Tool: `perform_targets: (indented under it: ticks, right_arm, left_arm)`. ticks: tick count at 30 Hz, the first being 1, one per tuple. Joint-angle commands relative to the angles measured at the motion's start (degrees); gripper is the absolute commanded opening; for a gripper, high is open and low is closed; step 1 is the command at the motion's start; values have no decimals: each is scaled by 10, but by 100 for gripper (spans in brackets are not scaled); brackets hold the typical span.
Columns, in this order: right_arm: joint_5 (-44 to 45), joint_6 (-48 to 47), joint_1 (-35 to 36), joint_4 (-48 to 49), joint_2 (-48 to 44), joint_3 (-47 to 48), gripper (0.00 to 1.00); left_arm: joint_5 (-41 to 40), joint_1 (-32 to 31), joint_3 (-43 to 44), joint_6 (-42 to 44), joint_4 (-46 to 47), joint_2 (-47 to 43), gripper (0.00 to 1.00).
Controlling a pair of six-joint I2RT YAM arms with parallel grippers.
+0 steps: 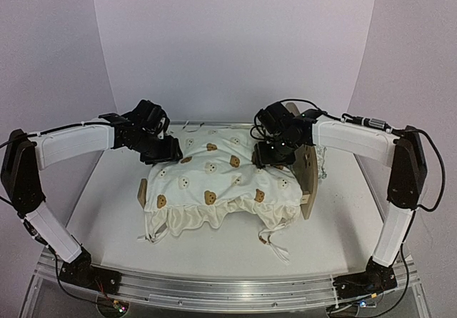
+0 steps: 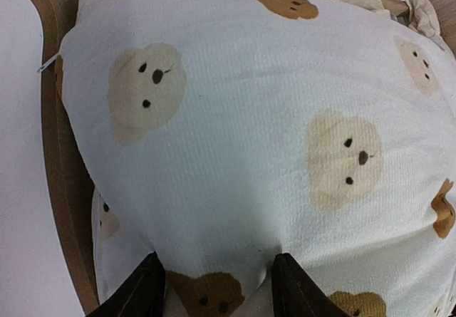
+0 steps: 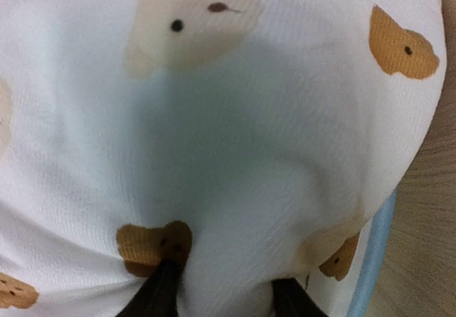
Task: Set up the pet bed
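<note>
At pet bed (image 1: 308, 179): left gripper (image 2: 217, 288), right gripper (image 3: 228, 292) on bear-print quilt (image 1: 214, 179).
Fabric between parted fingers (image 2: 146, 292); whether clamped cannot be told.

Plain pale walls all round here: a back wall (image 1: 235, 39) straight ahead, a left wall (image 1: 43, 46) and a right wall (image 1: 421, 46) angling in beside it. Below them sits a white table (image 1: 214, 250), evenly lit, shadows soft. Along its near edge runs a metal rail (image 1: 228, 289).
</note>
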Motion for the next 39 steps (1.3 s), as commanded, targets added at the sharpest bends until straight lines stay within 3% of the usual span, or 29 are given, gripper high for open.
perform_targets:
  ticks: [1,3,6,19,26,31,33,37,39]
  right_arm:
    - [-50,-14,-1,39,-2,-8,24]
    - [-53,-26,-2,42,0,4,11]
    - [-48,-55,-2,41,0,43,0]
    - [-4,-146,-3,36,3,201,0]
    - [26,-165,-4,80,9,127,0]
    - [55,-181,-4,88,44,124,0]
    - [60,-178,-4,88,38,126,5]
    - [43,-170,-4,73,12,131,53]
    - [17,-163,-4,59,-7,129,67]
  left_arm:
    - [48,1,-5,4,45,-6,31]
    - [62,1,-3,8,57,-13,12]
    - [70,1,17,13,63,-25,1]
    - [39,1,145,37,39,-36,0]
    - [37,1,51,18,98,-49,0]
    - [43,1,0,4,137,-39,0]
    - [53,1,-4,1,139,-33,1]
    - [55,1,-5,5,134,-34,6]
    - [55,1,-3,11,128,-41,12]
